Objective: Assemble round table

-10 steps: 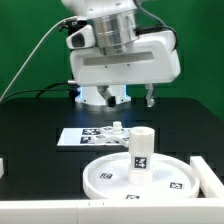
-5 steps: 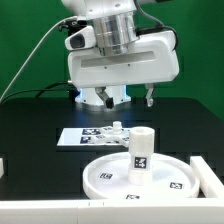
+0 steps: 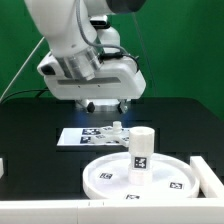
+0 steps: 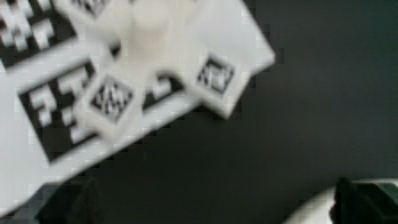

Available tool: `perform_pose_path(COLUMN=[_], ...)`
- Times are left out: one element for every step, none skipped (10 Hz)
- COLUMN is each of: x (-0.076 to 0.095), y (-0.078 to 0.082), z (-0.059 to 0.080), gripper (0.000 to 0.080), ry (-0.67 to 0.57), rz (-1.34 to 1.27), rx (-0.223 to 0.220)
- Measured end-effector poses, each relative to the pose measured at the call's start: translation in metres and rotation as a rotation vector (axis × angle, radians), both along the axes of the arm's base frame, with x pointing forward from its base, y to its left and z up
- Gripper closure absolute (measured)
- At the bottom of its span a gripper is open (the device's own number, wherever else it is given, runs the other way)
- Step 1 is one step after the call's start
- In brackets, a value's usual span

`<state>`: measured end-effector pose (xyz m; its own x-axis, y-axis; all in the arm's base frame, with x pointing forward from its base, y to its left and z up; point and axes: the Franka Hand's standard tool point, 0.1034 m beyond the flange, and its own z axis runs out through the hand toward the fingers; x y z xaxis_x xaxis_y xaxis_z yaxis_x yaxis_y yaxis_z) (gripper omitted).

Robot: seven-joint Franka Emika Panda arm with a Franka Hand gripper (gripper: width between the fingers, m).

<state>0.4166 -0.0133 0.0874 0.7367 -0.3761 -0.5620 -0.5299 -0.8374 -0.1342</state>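
You're at the foot pickup, I'd say. The white plastic cross-shaped foot [image 3: 117, 130] sits at the marker board [image 3: 75, 136] edge, behind the white rimmed round disc [image 3: 100, 178] carrying the short white cylindrical post [image 3: 141, 150]. Your fingers [image 4: 365, 195] hang spread and empty above it; next, drop down centred.

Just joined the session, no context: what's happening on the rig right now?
The Panda arm is partway through assembling the round table. The post stands upright on the round disc. The gripper is open and holds nothing. It hovers over the cross-shaped foot, which lies untouched at the marker board.
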Motion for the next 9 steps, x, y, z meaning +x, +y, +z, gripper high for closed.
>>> perform_pose_path(x=[0.003, -0.004, -0.017, -0.026, -0.034, -0.032, -0.033, -0.039, -0.058], y=[-0.002, -0.001, 0.000, 0.001, 0.005, 0.004, 0.004, 0.009, 0.024], z=[-0.001, -0.002, -0.006, -0.012, -0.015, -0.015, -0.016, -0.020, -0.030], gripper=[0.0150, 0.0150, 0.0150, 0.0150, 0.0150, 0.0150, 0.0150, 0.0150, 0.0150], ry=[0.055, 0.128, 0.240, 0.318, 0.361, 0.362, 0.362, 0.374, 0.409], rz=[0.001, 0.000, -0.002, -0.010, -0.012, -0.012, -0.012, -0.021, -0.029], rx=[0.030, 0.067, 0.118, 0.137, 0.144, 0.146, 0.145, 0.141, 0.145])
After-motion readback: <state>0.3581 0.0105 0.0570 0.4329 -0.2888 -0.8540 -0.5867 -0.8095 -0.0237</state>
